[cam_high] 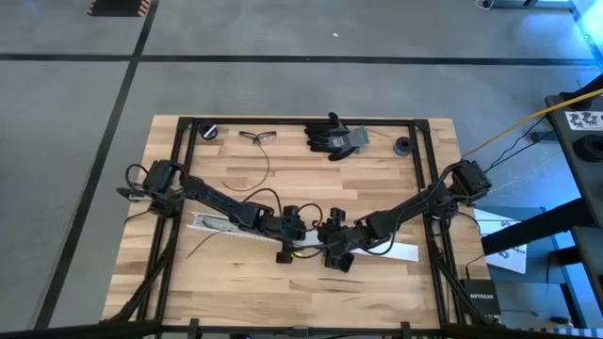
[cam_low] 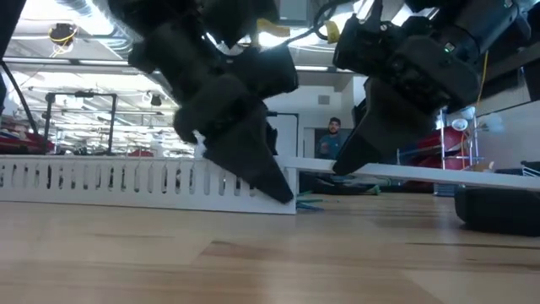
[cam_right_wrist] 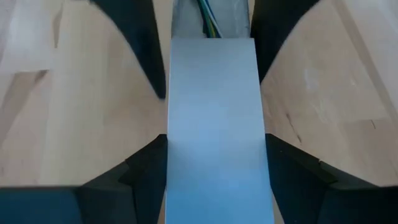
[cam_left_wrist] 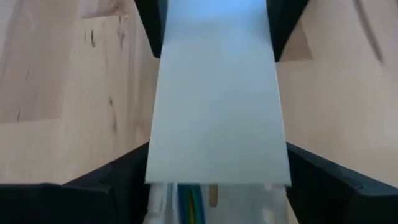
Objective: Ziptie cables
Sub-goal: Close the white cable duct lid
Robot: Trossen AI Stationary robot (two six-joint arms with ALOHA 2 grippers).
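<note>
A white perforated channel lies on the table's near middle, and a flat white strip runs on from its right end. Pale blue and greenish cables lie in the channel's end; they also show in the right wrist view and the low view. My left gripper stands at the channel's right end, fingers on either side of it. My right gripper faces it, shut on the flat strip's left end. A thin brown ziptie lies farther back, and another thin line lies at the near left. My left gripper has the perforated channel's right end between its two fingers, which come slanting down from the table's left and lie across it. The channel rests on the table. My right gripper pinches the flat strip's two long edges near its left end between its two fingers, slanting down from the right and across the strip. That end is held above the table, over the channel's end.
Clear safety glasses, a black glove and two small black round parts lie along the table's far edge. A black frame borders the table. A person stands in the room behind.
</note>
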